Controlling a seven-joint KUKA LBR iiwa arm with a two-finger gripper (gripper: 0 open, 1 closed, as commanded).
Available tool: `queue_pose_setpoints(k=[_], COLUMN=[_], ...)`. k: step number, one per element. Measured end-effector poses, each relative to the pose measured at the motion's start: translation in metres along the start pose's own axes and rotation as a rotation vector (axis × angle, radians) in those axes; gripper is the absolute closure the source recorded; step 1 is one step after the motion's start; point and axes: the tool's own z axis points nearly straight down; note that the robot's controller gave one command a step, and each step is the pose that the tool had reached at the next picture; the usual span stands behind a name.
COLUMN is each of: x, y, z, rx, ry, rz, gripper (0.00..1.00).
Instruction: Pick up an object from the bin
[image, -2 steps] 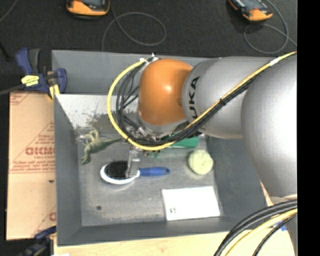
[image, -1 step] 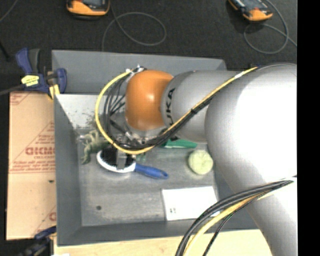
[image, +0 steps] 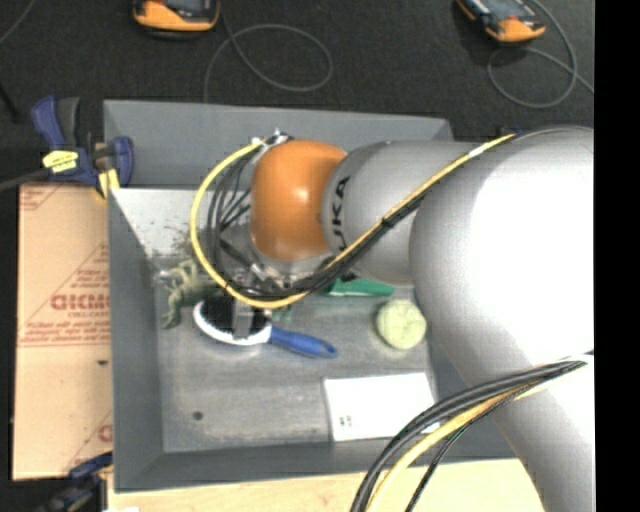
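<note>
Gripper (image: 240, 318) sits on the blue-handled white disc (image: 212, 323), grip state untellable; the lift looks not yet done.

Bin floor (image: 225, 400) lies bare lower left; white card (image: 378, 405), green disc (image: 400, 325) block right.

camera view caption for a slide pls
Gripper low over a white-headed blue-handled tool in the bin, green disc and white card nearby.

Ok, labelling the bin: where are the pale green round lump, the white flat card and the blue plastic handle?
pale green round lump (image: 401, 325), camera view, centre
white flat card (image: 378, 405), camera view, centre
blue plastic handle (image: 303, 344), camera view, mid-length
</note>
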Motion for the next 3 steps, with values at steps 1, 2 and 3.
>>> queue_pose_setpoints(k=[1,2,3], x=[0.001,0.002,0.014], y=[0.0,0.001,-0.001], z=[-0.002,-0.037,-0.074], rx=[0.001,0.005,0.008], ry=[0.0,0.007,0.022], rz=[-0.001,-0.076,-0.064], gripper=[1.0,1.0,1.0])
